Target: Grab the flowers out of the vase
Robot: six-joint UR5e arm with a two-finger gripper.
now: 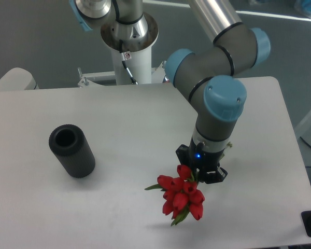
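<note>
Tool (199, 173) clamped on flowers (182, 196), bunch hanging above the bench (119, 119), well apart from empty vase (71, 150) at left; likely carry stage; hold grip firm, move slow so stems don't slip.

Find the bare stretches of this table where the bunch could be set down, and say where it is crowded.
Bare table runs between the black vase and the red tulips, and along the back edge. It is crowded at front right, where the pincer holds the tulips.
</note>
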